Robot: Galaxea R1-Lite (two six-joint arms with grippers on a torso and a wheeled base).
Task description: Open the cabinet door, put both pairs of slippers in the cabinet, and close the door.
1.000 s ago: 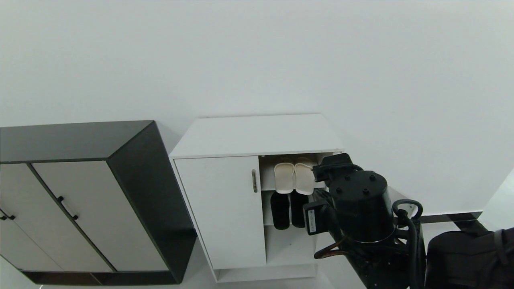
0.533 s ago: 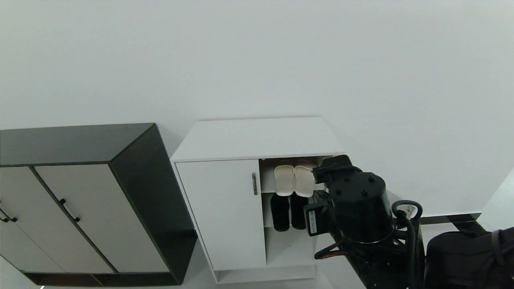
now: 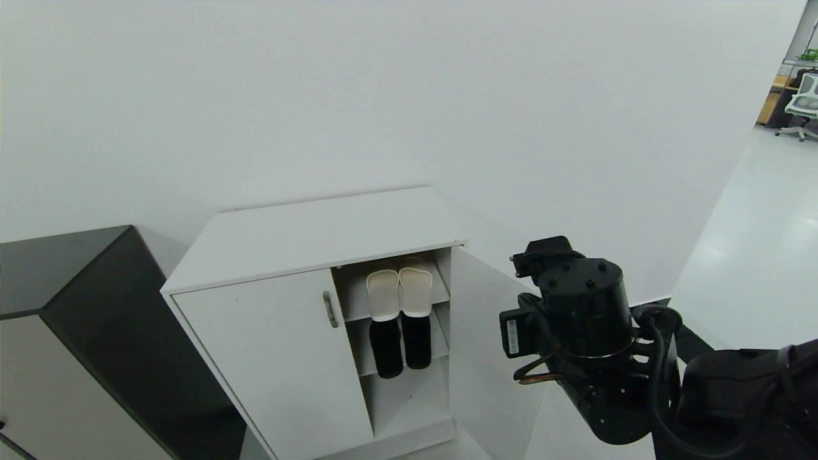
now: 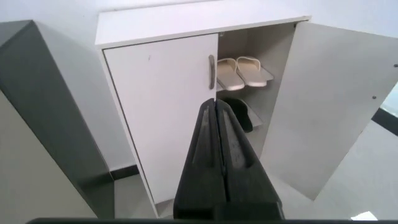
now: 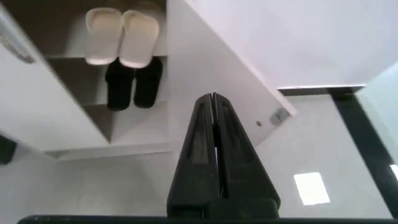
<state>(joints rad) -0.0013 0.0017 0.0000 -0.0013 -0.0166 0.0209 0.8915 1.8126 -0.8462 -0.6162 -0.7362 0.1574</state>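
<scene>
The white cabinet (image 3: 332, 223) has its right door (image 3: 486, 345) swung open and its left door (image 3: 281, 364) closed. A white pair of slippers (image 3: 399, 291) lies on the upper shelf, and a black pair (image 3: 402, 345) on the shelf below. My left gripper (image 4: 216, 104) is shut and empty, in front of the closed door's handle (image 4: 211, 71). My right gripper (image 5: 214, 98) is shut and empty, by the open door (image 5: 211, 68), with both pairs (image 5: 121, 34) beyond it.
A black cabinet (image 3: 96, 332) with pale doors stands close on the white cabinet's left. A white wall rises behind both. Open floor (image 3: 754, 255) stretches to the right, with an office chair (image 3: 802, 105) far off.
The head camera has swung right, so the cabinets sit further left in the picture. My right arm now stands clear of the opening, with the open door showing beside it.
</scene>
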